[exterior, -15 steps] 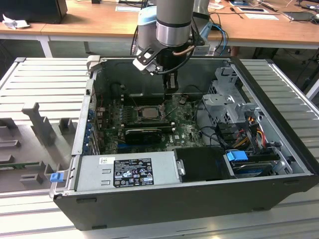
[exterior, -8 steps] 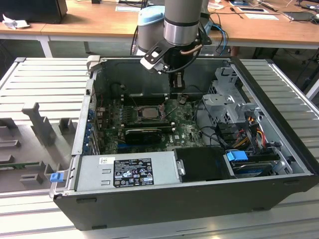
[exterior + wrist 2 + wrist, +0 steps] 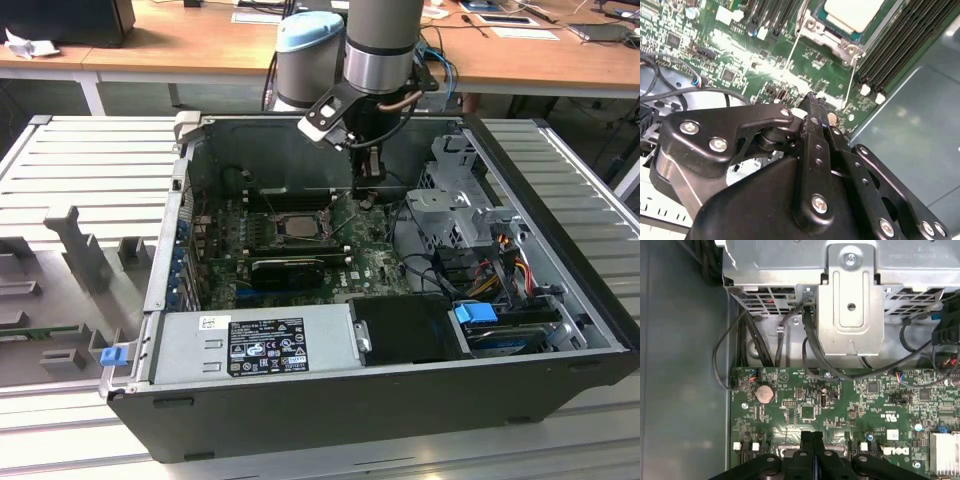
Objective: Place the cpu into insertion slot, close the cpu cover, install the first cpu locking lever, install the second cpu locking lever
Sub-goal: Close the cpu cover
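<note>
A robotics lab or workshop: an opened computer case (image 3: 380, 400) sits on a slatted metal bench (image 3: 90, 160) under a robot arm (image 3: 385, 40), with wooden desks (image 3: 180, 45) holding papers (image 3: 525, 32) beyond the bench's far edge.

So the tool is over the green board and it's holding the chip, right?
Not holding it. The tool is over the green board, but it is shut with nothing in it. The second wrist view shows the chip lying down on the board, apart from the tool.
</note>
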You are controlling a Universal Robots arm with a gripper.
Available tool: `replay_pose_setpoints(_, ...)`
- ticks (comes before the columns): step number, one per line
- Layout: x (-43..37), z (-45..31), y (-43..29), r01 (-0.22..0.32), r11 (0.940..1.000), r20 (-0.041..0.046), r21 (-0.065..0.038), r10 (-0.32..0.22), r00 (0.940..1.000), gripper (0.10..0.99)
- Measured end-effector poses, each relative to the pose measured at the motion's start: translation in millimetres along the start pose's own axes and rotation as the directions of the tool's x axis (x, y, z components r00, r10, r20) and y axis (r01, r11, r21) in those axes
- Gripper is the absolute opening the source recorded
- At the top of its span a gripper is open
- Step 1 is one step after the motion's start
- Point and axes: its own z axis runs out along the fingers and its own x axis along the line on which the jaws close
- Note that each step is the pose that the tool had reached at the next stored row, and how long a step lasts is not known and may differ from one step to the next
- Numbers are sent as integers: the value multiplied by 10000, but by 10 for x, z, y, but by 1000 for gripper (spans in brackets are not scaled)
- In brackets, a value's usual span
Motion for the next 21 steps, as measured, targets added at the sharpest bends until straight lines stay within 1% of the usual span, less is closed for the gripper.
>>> replay_pose_setpoints(3,-1,11,72,-2,10000,2,26,2,10000,106)
replay_pose_setpoints(4,-1,22,82,-1,10000,2,34,1,10000,106)
replay_pose_setpoints(5,-1,42,84,-1,10000,0,41,1,10000,106)
replay_pose_setpoints(7,-3,114,89,-2,10000,1,75,2,10000,106)
replay_pose_setpoints(10,-3,119,84,-6,9999,4,155,6,10000,106)
replay_pose_setpoints(13,-3,118,35,-3,9999,-4,161,3,10000,106)
replay_pose_setpoints(16,-3,114,-58,-4,9999,-3,161,4,10000,106)
replay_pose_setpoints(18,-2,114,-83,-4,9999,-4,160,4,10000,106)
replay_pose_setpoints(20,-2,112,-141,-4,9999,-5,161,4,10000,106)
replay_pose_setpoints(21,-2,113,-181,-4,9999,-6,160,4,10000,106)
